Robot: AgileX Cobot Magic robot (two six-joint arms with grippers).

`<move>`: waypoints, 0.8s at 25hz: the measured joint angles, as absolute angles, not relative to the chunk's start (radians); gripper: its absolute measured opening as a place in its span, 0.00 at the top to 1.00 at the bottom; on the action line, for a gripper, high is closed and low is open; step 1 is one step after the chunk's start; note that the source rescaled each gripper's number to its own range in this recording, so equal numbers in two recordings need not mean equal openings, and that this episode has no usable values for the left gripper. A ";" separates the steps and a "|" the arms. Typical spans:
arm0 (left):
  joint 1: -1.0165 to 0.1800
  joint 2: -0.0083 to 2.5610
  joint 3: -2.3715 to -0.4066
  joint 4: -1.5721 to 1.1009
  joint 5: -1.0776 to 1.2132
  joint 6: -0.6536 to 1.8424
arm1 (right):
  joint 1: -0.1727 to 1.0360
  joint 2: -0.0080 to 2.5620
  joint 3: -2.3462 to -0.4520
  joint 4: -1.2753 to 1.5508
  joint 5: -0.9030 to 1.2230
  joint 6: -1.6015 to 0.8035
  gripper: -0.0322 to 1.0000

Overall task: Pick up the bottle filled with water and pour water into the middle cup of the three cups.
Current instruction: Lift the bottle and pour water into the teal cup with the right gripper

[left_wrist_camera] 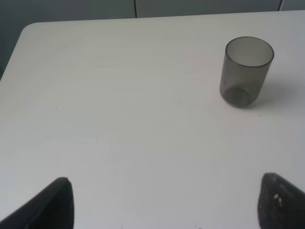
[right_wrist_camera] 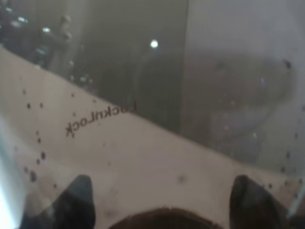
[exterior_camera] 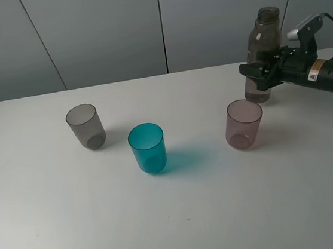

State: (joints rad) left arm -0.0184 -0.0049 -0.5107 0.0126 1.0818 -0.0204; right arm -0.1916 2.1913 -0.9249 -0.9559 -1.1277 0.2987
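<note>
Sideways, the right claw (exterior_camera: 259,73) reaches low around the bottle (exterior_camera: 263,35), a finger on either side of its body. That hold would keep the open neck upright for carrying, but I cannot tell whether the fingers press yet. The bottle is smoky-brown, translucent and uncapped, with droplets inside. The teal cup (exterior_camera: 147,147) sits well beyond the claw's tips, past the pink cup (exterior_camera: 243,125). The left claw (left_wrist_camera: 164,205) hangs spread and empty, likely kept clear.
</note>
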 joint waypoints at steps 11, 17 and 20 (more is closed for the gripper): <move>-0.018 -0.005 -0.511 0.013 1.082 -0.020 | 0.004 2.132 -0.996 -0.880 -1.076 0.329 0.93; -0.018 -0.005 -0.511 0.013 1.082 -0.020 | 0.142 2.132 -1.021 -0.804 -1.002 0.334 0.93; -0.018 -0.005 -0.511 0.013 1.082 -0.020 | 0.185 2.132 -1.023 -0.790 -0.992 0.312 0.93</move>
